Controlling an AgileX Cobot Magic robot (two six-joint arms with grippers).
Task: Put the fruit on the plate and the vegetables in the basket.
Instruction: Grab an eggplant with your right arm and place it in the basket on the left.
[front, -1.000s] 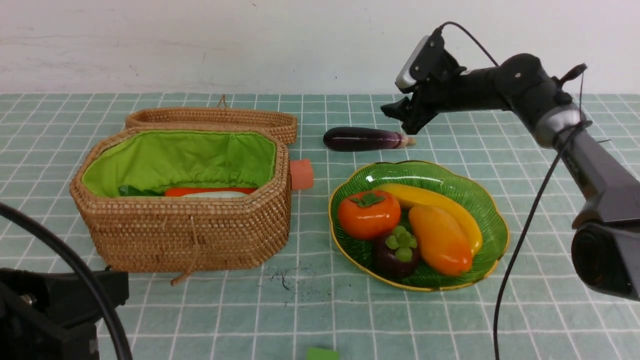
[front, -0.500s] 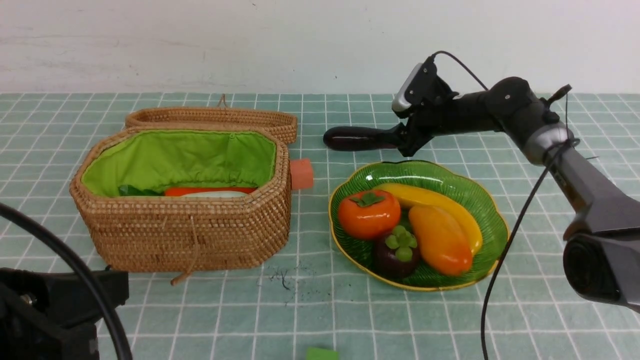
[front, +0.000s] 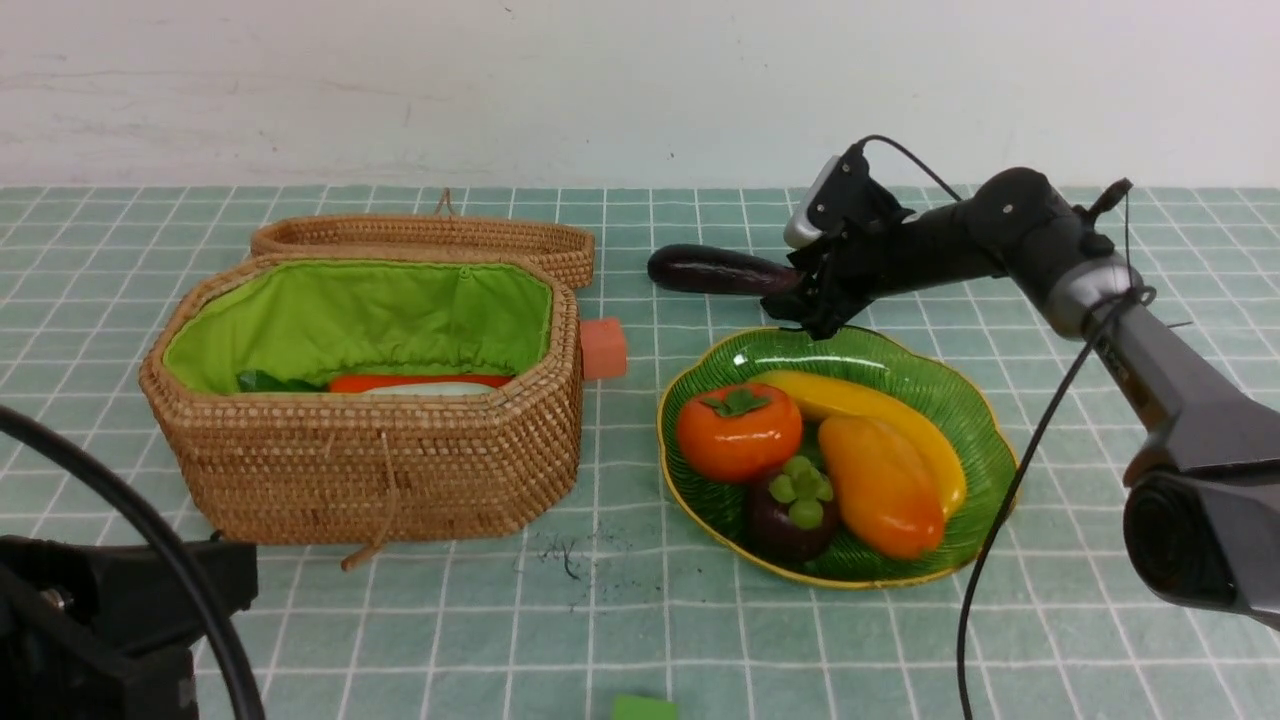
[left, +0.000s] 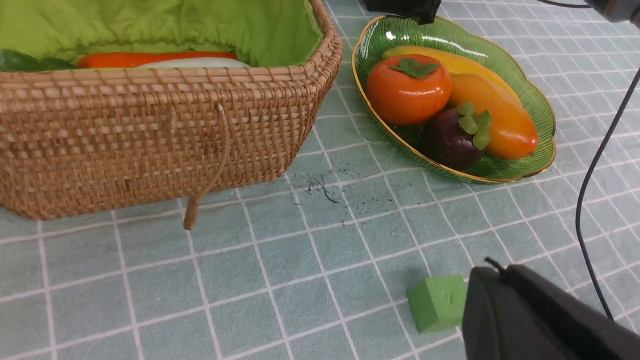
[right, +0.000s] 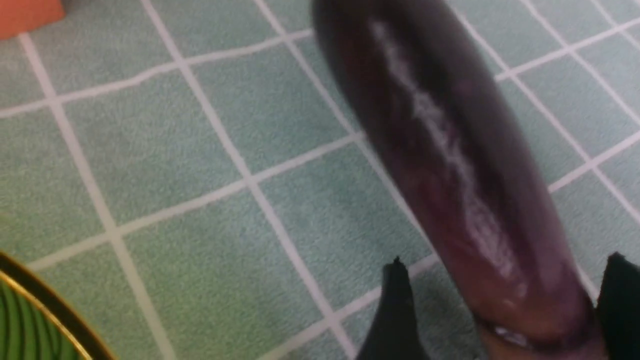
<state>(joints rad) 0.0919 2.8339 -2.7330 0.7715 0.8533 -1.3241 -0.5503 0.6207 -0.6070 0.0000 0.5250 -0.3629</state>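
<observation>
Right, the right claw was down at desk level, jaws apart and straddling the stem end of the eggplant. One finger had a sliver of cloth showing beside it, so no firm grip was seen. The eggplant's body stretched away from the claw toward the basket. The plate sat just beside the claw on the robot's side, holding the persimmon, banana, mango and mangosteen. The basket stood well apart from the claw, lid open, with the carrot and radish inside. The left claw was closed and empty, held well above the table.
</observation>
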